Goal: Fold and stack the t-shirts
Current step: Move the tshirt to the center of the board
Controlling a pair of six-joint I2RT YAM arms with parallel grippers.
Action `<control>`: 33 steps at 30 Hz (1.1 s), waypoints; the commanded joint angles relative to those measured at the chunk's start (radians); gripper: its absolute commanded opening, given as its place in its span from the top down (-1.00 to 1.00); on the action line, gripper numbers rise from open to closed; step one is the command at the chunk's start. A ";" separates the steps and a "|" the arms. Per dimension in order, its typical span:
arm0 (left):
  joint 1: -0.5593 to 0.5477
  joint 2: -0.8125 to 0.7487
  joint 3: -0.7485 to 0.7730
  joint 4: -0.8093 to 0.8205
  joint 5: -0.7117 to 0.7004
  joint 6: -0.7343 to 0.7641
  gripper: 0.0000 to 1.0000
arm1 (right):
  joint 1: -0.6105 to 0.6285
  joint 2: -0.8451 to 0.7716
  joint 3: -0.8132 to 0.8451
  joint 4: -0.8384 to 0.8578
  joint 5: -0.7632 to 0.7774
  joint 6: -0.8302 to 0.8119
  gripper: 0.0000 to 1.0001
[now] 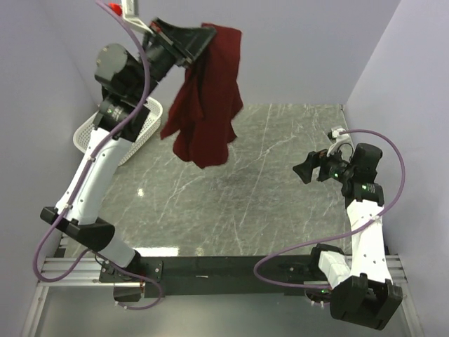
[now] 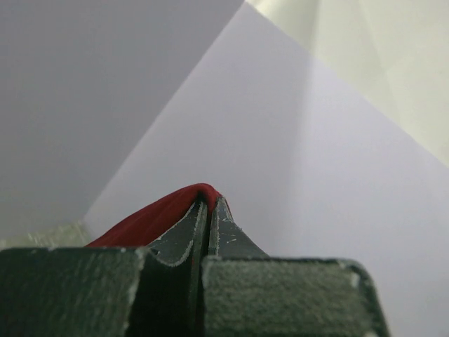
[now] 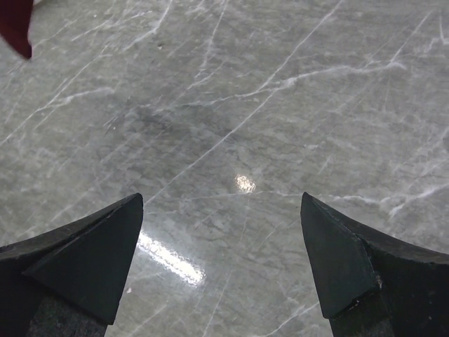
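Note:
A dark red t-shirt [image 1: 208,105] hangs bunched in the air, high over the back left of the marble table [image 1: 266,203]. My left gripper [image 1: 205,34] is raised up and shut on its top edge; in the left wrist view red cloth [image 2: 151,219] folds over the tips of the closed jaws [image 2: 209,203]. My right gripper [image 1: 306,170] hovers low over the right side of the table, open and empty, well apart from the shirt. A tip of the t-shirt [image 3: 17,28] shows in the top left corner of the right wrist view, far beyond the gripper [image 3: 222,203].
A white perforated basket [image 1: 144,126] stands at the table's back left, partly behind the left arm. Walls close in on the left, back and right.

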 commanded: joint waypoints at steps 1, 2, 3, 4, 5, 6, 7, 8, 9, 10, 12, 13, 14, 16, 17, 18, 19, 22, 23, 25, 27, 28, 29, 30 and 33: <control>-0.071 -0.106 -0.099 0.091 -0.056 0.011 0.99 | -0.019 -0.025 -0.003 0.022 0.008 -0.002 -0.98; -0.087 -0.119 -0.130 0.096 -0.067 0.020 0.99 | -0.021 -0.027 -0.002 0.024 0.006 -0.003 -0.98; -0.102 -0.135 -0.162 0.105 -0.090 0.023 0.99 | -0.027 -0.030 -0.003 0.024 0.006 -0.002 -0.99; -0.126 -0.161 -0.229 0.112 -0.101 0.024 0.99 | -0.028 -0.028 -0.003 0.024 0.005 -0.002 -0.98; -0.137 -0.175 -0.260 0.119 -0.109 0.026 0.99 | -0.033 -0.030 -0.005 0.022 0.003 0.000 -0.98; -0.146 -0.185 -0.320 0.126 -0.118 0.029 0.99 | -0.035 -0.030 -0.005 0.022 0.002 0.000 -0.98; -0.163 -0.204 -0.343 0.123 -0.142 0.032 0.99 | -0.038 -0.030 -0.005 0.024 0.000 0.000 -0.98; -0.171 -0.212 -0.367 0.119 -0.154 0.041 0.99 | -0.039 -0.028 -0.003 0.022 -0.004 0.000 -0.98; -0.177 -0.222 -0.394 0.117 -0.167 0.046 0.99 | -0.042 -0.030 -0.005 0.021 -0.006 0.000 -0.98; -0.189 -0.241 -0.447 0.117 -0.191 0.049 0.99 | -0.047 -0.028 -0.003 0.019 -0.006 0.000 -0.98; -0.200 -0.258 -0.504 0.122 -0.213 0.054 0.99 | -0.050 -0.030 -0.005 0.018 -0.008 -0.002 -0.98; -0.208 -0.270 -0.556 0.125 -0.217 0.057 0.99 | -0.054 -0.030 -0.005 0.018 -0.009 -0.003 -0.98; -0.212 -0.275 -0.576 0.111 -0.233 0.066 0.99 | -0.057 -0.030 -0.006 0.018 -0.011 -0.003 -0.98; -0.217 -0.291 -0.649 0.100 -0.237 0.084 0.99 | -0.062 -0.028 -0.005 0.016 -0.012 -0.005 -0.98; -0.217 -0.297 -0.688 0.123 -0.230 0.121 0.90 | -0.067 -0.028 -0.005 0.015 -0.014 -0.005 -0.98; -0.217 -0.308 -0.763 0.135 -0.225 0.132 0.67 | -0.067 -0.027 -0.005 0.013 -0.015 -0.006 -0.98; -0.219 -0.320 -0.795 0.137 -0.219 0.146 0.24 | -0.070 -0.027 -0.003 0.013 -0.015 -0.006 -0.98; -0.223 -0.334 -0.869 0.076 -0.237 0.222 -0.99 | -0.074 -0.025 -0.006 0.012 -0.017 -0.008 -0.98; -0.225 -0.343 -0.881 0.047 -0.298 0.266 -0.99 | -0.076 -0.025 -0.008 0.012 -0.017 -0.008 -0.98; -0.225 -0.379 -0.912 0.025 -0.340 0.305 -0.99 | -0.082 -0.021 -0.009 0.012 -0.023 -0.008 -0.98; -0.225 -0.405 -0.934 -0.025 -0.429 0.362 -0.99 | -0.085 -0.013 -0.009 0.002 -0.037 -0.020 -0.98; -0.225 -0.431 -0.946 -0.035 -0.453 0.374 -0.99 | -0.085 -0.010 -0.009 -0.002 -0.052 -0.028 -0.99; -0.223 -0.442 -0.963 -0.039 -0.477 0.395 -0.99 | -0.085 -0.007 -0.012 -0.025 -0.101 -0.064 -0.99; -0.225 -0.455 -0.998 -0.041 -0.506 0.409 -0.99 | -0.087 0.001 -0.009 -0.045 -0.130 -0.095 -0.98; -0.226 -0.494 -1.021 -0.084 -0.503 0.489 -0.99 | -0.085 0.005 -0.014 -0.106 -0.230 -0.190 -0.94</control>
